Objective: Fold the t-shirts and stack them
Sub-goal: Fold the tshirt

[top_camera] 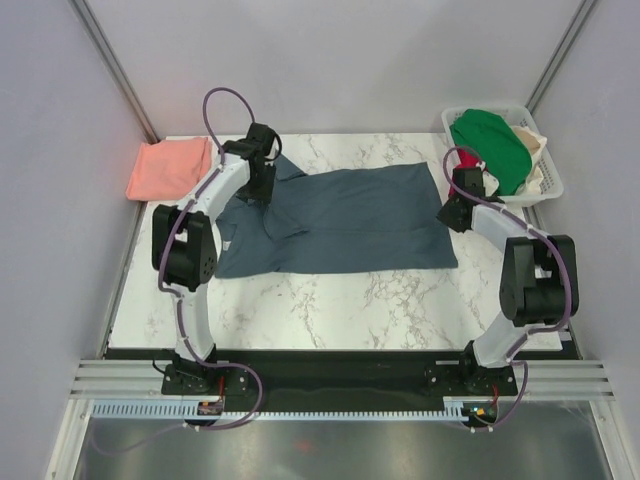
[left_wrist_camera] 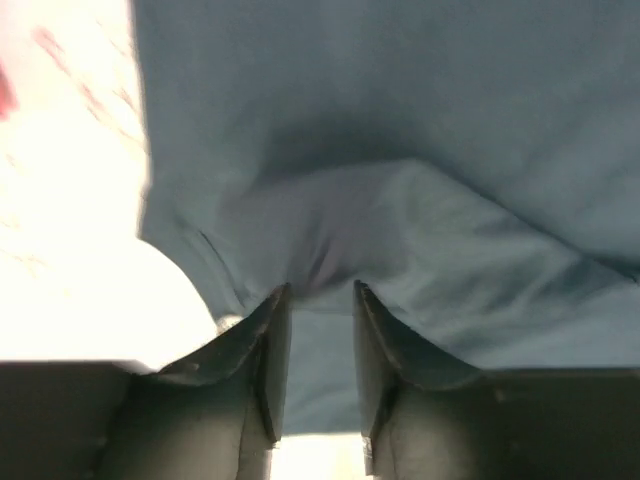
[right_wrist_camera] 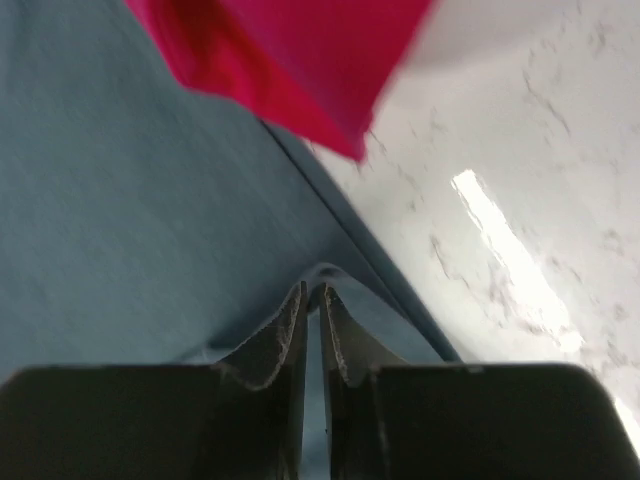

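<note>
On the marble table, I find the slate-blue t-shirt spread flat across the middle, its long side running left to right between the two arms. It is creased where its left part bunches below the left arm.

Left gripper: it is raised above the shirt's left part. From the left wrist view, the left gripper has its fingers set partly apart with nothing between the tips and the blue cloth below them. Creases run across the cloth. I read this as partly open and holding nothing.

Right gripper: it is down at the shirt's right edge, just beside the basket. From the right wrist view, the right gripper has its fingers almost together, and the shirt's hem curls up right at the tips. I read this as opening at that edge. Bare marble lies to the right of the hem.

The salmon-pink t-shirt lies folded at the far-left corner of the table, near the blue one but apart from it, with neither gripper touching it.

The white basket sits at the far-right corner and holds a green garment on top, with a cream garment beside it. A red garment hangs into the top of the right wrist view, blurred, above the blue cloth.
</note>
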Robot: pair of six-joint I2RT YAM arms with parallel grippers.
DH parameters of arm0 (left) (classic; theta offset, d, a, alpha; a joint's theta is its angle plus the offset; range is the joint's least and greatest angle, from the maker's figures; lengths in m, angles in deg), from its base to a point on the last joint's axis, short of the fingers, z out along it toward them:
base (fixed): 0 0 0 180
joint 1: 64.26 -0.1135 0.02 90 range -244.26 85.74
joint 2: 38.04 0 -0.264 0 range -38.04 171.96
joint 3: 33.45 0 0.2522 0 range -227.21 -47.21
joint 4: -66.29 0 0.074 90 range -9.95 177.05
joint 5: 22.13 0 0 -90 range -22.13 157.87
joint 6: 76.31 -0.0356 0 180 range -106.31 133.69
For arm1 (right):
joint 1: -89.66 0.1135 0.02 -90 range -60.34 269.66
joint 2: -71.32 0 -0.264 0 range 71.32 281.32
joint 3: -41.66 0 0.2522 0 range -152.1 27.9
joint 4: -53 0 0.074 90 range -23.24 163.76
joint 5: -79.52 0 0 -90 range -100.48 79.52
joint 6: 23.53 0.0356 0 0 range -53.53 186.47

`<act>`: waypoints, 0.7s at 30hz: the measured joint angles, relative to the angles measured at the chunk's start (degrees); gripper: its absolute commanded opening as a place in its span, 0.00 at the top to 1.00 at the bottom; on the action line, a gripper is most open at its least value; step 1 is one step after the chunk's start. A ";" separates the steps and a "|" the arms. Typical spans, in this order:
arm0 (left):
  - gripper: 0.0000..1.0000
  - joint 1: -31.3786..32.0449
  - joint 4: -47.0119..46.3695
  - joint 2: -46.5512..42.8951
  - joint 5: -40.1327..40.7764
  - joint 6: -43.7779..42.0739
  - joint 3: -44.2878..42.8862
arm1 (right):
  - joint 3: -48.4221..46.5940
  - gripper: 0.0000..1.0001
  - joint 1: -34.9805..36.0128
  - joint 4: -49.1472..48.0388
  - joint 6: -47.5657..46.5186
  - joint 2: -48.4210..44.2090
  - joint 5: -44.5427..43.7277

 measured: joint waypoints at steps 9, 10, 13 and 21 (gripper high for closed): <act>0.21 -8.76 0.59 -5.51 -1.84 8.96 2.84 | -4.85 0.14 -6.99 0.26 -2.47 2.08 3.02; 0.21 -9.29 -1.22 -9.90 -2.45 10.82 8.44 | -2.89 0.13 -7.45 0.02 -2.60 -0.20 3.19; 0.20 -9.49 -5.44 -24.52 -6.27 16.81 25.11 | 5.18 0.12 -7.41 0.28 -2.78 -9.11 4.72; 0.17 -15.23 -21.57 -44.26 -16.65 28.72 57.61 | 21.68 0.17 -8.39 0.20 -2.56 -19.96 11.15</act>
